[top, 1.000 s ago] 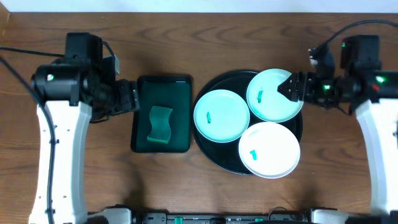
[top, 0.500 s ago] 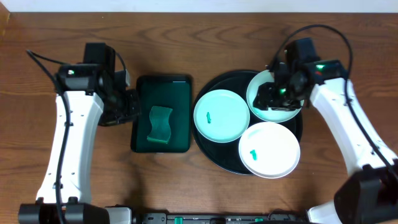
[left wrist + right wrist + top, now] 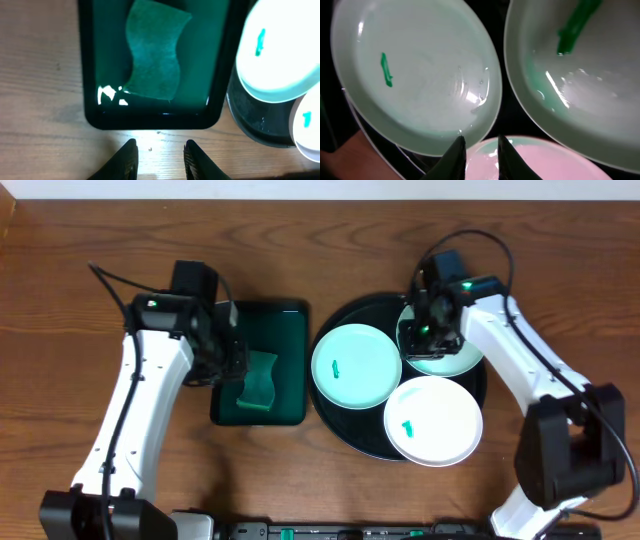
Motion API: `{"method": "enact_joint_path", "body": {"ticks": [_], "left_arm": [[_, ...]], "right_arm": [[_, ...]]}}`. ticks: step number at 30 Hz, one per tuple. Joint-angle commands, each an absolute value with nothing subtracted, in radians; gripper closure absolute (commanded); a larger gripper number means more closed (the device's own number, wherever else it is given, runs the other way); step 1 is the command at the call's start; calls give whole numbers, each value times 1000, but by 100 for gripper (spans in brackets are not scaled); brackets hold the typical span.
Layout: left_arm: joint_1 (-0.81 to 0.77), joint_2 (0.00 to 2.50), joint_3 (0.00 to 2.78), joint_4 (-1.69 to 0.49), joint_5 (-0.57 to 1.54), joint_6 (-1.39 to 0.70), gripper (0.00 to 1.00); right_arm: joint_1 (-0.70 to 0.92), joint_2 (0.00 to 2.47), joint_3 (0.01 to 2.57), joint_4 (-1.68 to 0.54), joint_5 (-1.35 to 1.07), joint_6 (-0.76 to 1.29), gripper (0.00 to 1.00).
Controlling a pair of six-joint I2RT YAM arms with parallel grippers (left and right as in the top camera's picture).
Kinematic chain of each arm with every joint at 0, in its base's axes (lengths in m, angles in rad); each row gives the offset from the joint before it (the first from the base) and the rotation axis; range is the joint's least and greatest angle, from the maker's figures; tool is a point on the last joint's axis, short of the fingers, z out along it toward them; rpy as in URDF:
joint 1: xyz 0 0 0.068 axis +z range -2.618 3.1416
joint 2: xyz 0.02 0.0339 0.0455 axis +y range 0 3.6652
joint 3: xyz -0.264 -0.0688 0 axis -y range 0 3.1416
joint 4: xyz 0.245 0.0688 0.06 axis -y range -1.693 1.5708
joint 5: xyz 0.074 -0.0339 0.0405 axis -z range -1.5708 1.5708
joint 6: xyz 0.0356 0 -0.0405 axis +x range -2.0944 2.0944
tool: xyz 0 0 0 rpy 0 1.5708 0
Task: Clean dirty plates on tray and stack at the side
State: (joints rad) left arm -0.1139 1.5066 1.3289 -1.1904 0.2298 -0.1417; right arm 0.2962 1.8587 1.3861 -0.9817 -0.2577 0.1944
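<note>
Wooden table (image 3: 330, 240): right gripper (image 3: 481, 140), fingers (image 3: 456, 160) slightly parted, empty, over plates (image 3: 420, 75).

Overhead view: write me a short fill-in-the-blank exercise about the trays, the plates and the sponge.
1. The round black tray holds ___ plates.
2. The sponge lies in a rectangular tray coloured dark ___.
3. The rectangular tray sits to the ___ of the black tray.
Missing words: three; green; left.
</note>
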Motion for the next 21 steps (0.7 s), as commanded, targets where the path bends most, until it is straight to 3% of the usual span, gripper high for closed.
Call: {"method": "enact_joint_path", "body": {"ticks": [1,7,9,12,16,18,21], "left_arm": [[-135,1509,1325,-1175,216,-143,67],[-135,1509,1325,-1168,216,-144,62],[-135,1509,1325,-1168,216,-144,62],[-135,1509,1325,-1168,216,-152,62],[-135,1509,1324,-1168,217,-163,62],[-135,1509,1324,-1168,216,-162,61],[-135,1509,1324,-1168,217,-162,52]], "right_arm": [[317,1890,1379,-976,-239,194,80],[342,1910,1378,-964,-228,195,74],[342,1910,1377,-960,-224,194,59],[342,1910,1367,-950,-197,211,54],[354,1910,1327,-895,-191,243,62],[355,1910,1314,-875,-191,243,72],[355,1910,1307,-867,-191,246,80]]}}
